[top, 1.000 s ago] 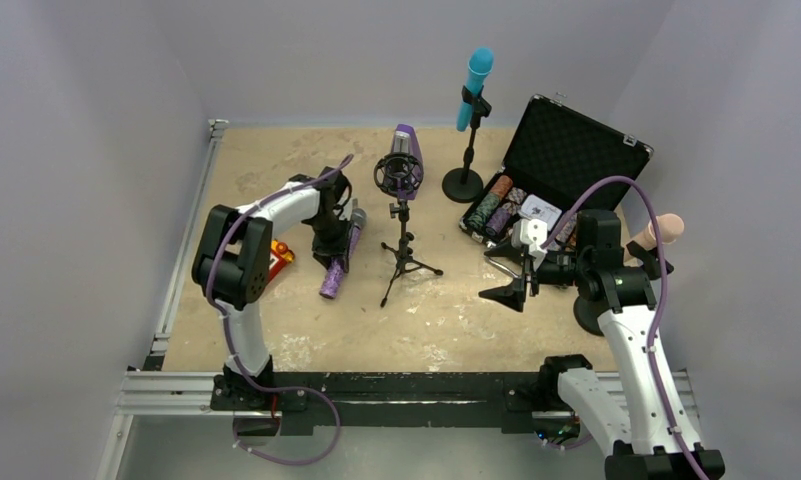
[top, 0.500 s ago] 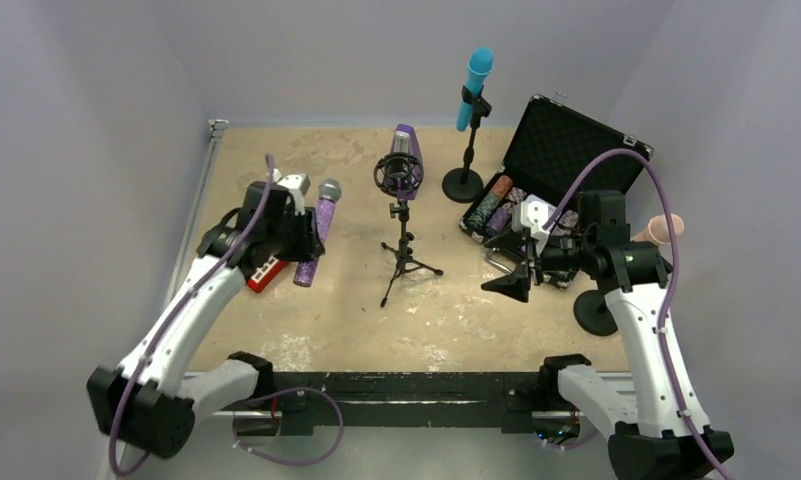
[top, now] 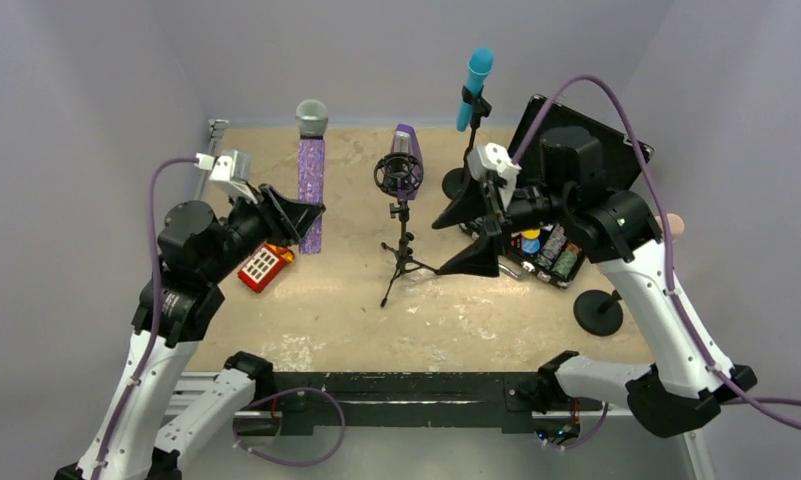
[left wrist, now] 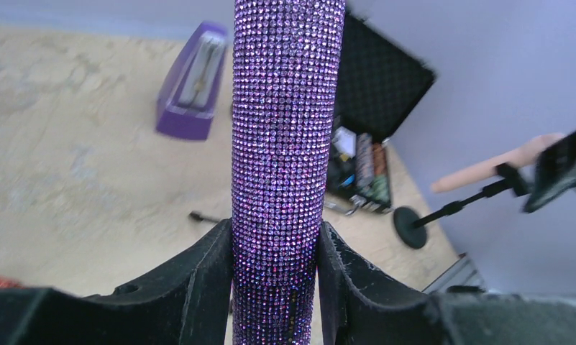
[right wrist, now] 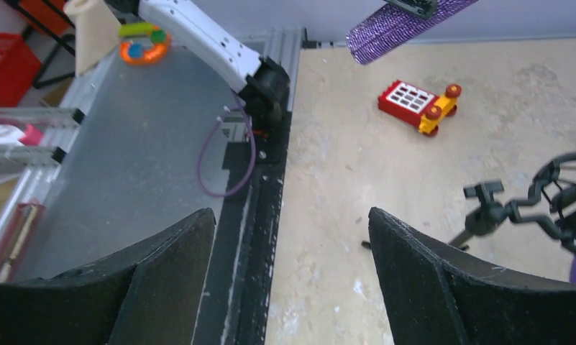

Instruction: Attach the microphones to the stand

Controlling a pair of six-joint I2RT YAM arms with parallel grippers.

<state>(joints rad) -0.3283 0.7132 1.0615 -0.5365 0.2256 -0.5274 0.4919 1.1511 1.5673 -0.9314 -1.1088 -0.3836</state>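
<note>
L gripper [left wrist: 274, 228] is clamped on the purple mic [top: 311, 170], pads squeezing the lower glitter body from both sides. Grip sits low on the shaft, with most of the mic above the fingers. A sec ago the mic was tilted low over the table [top: 276, 150] beside the red toy [top: 262, 265]. Now it is lifted clear and upright, grey mesh head on top. Looks like pickup done, carry phase.

R gripper [right wrist: 290, 215] has jaws spread wide w/ nothing in them. R arm has swung in from the case [left wrist: 385, 79] toward centre and now hangs just right of the tripod stand [top: 404, 250]. Prob there to steady it, can't be sure.

The tripod's shock mount [top: 399, 175] is empty and sits between the two grippers. The purple mic is left of it and well apart, so it needs a move right and then seating into the mount.

Further back, the blue mic [top: 477, 72] is already clipped on its round-base stand. The pink mic [left wrist: 497, 164] is on a stand at far right, mostly hidden behind the R arm in top view. Metronome [top: 409, 140] sits behind the mount.
</note>
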